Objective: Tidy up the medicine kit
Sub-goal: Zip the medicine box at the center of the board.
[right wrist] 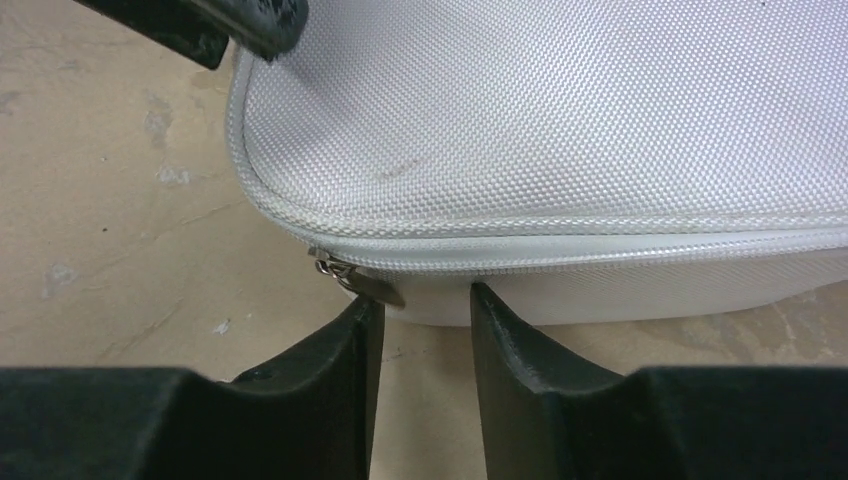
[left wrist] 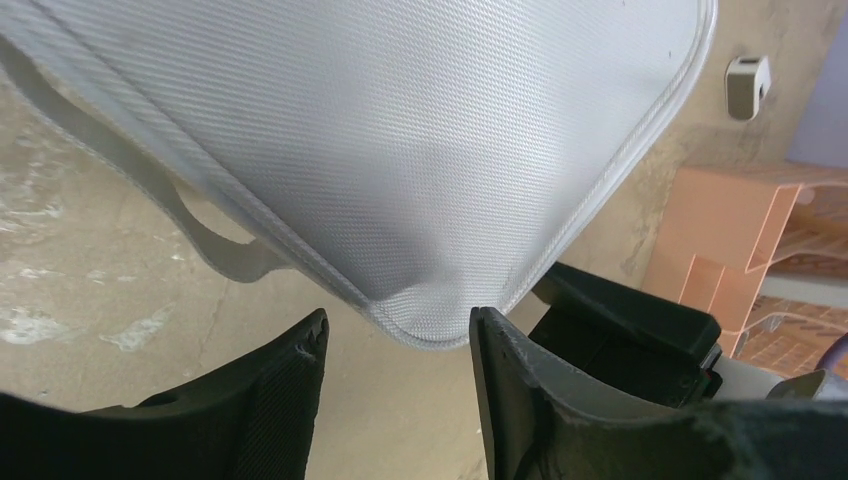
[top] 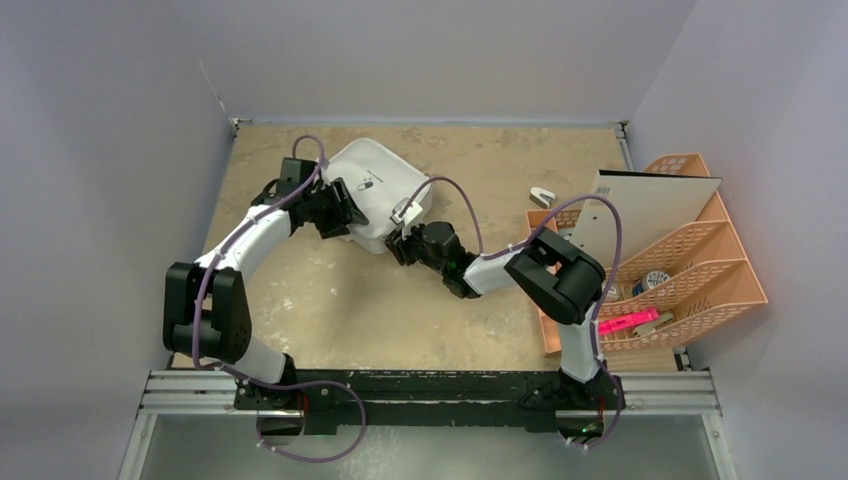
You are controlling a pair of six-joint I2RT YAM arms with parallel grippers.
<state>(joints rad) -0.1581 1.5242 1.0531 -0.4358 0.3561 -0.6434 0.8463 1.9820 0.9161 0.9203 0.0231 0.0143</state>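
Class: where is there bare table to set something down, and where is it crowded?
Free: the table between the left arm and right arm, nearer than the case; also the back strip right of it. Crowded: the case's near edge and the orange organizer.

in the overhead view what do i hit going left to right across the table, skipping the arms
medicine kit → small white object lying by itself on the table → peach lattice organizer at the right edge
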